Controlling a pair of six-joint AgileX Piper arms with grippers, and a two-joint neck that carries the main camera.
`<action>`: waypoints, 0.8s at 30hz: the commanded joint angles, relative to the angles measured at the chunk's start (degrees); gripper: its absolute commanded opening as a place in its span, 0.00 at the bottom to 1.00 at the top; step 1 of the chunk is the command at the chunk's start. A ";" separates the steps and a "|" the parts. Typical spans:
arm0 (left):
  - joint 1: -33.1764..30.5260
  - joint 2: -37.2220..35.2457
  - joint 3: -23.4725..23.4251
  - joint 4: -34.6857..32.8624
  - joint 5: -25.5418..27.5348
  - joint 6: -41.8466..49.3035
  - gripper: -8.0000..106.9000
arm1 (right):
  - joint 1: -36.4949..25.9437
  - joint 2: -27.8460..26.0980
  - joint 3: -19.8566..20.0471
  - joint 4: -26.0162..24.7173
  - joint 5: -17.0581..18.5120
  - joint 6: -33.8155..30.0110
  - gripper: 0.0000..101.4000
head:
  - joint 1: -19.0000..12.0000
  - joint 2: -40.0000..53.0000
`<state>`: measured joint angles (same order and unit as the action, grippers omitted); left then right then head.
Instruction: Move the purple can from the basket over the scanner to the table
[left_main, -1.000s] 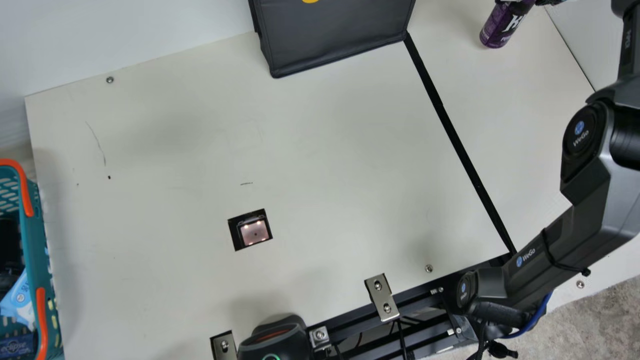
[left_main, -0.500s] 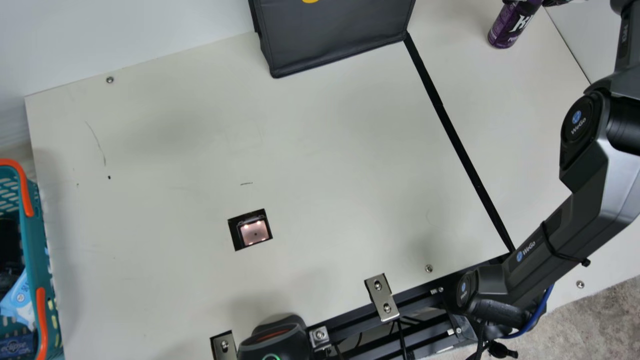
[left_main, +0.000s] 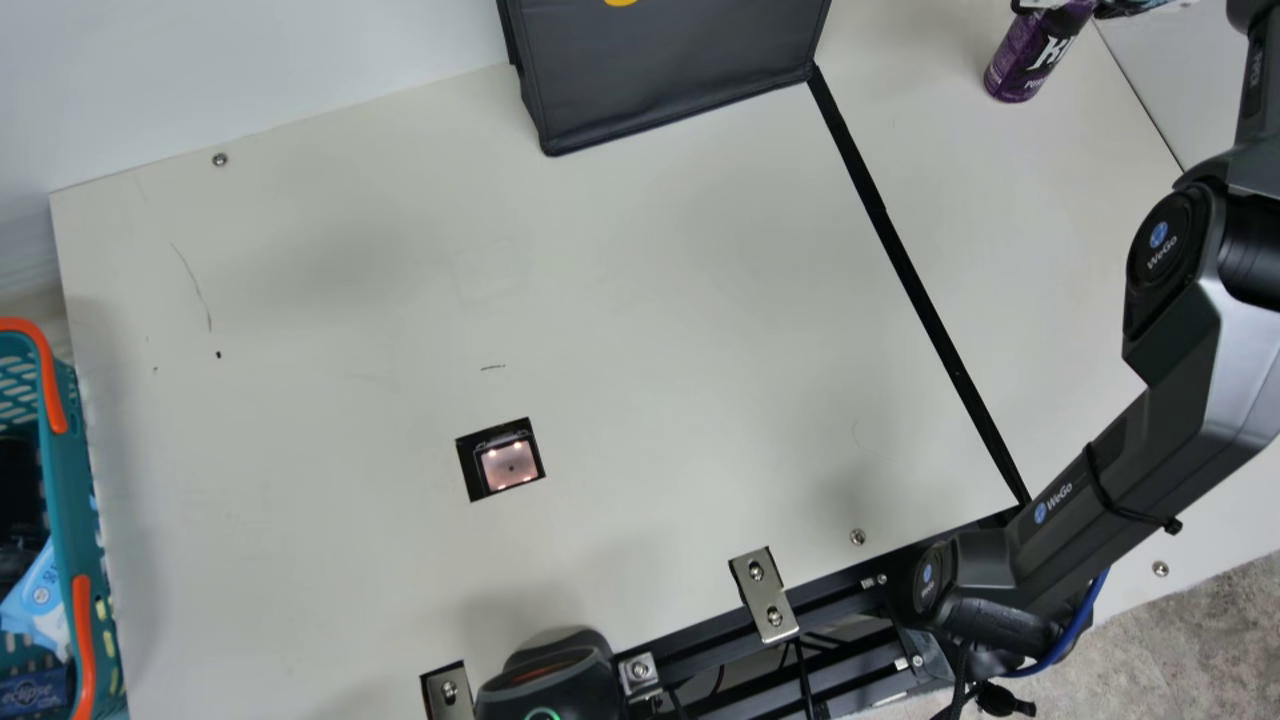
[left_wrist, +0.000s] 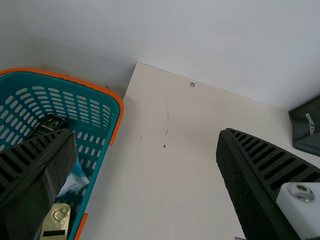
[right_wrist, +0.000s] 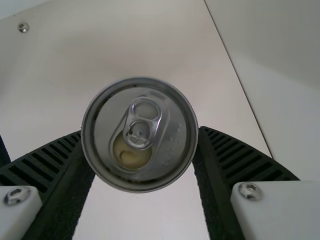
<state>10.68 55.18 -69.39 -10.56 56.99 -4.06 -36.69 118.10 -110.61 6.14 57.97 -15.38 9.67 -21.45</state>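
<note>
At the top right of the main view, the purple can (left_main: 1032, 55) is in my right gripper (left_main: 1070, 6), partly cut off by the top edge. In the right wrist view the can's silver top (right_wrist: 140, 135) sits between both fingers of my right gripper (right_wrist: 142, 150), which is opening. My left gripper (left_wrist: 145, 165) stands wide open with nothing between its fingers, near the teal basket (left_wrist: 95, 125). The scanner window (left_main: 509, 462) is lit in the table. The basket (left_main: 75, 480) also shows at the main view's left edge.
A dark bag (left_main: 670, 70) stands at the table's back edge. Black tape (left_main: 915, 270) crosses the table between scanner window and can. A black device (left_main: 555, 680) and metal brackets (left_main: 765, 595) line the front edge. Inside the basket lies a blue and white packet (left_wrist: 74, 177).
The can and my right gripper have shifted a little to the right in the main view, the can ending slightly lower. The right arm has turned slightly with them.
</note>
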 joint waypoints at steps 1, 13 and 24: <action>0.00 0.00 0.00 0.00 0.00 0.00 0.85 | -0.07 -0.23 0.15 -0.07 -0.04 0.02 0.79 | -1.75 -0.13; 0.00 0.00 0.00 0.00 0.00 0.00 0.85 | 1.45 -7.65 7.32 -5.00 -4.12 3.65 0.94 | -1.75 -0.13; 0.00 0.00 0.00 0.00 0.00 0.00 0.85 | 7.99 -27.36 24.68 -9.85 -8.22 10.33 0.94 | -1.75 -0.13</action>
<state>10.68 55.18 -69.39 -10.56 56.99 -4.06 -29.62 95.97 -89.95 -3.41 49.75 -5.60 9.67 -21.45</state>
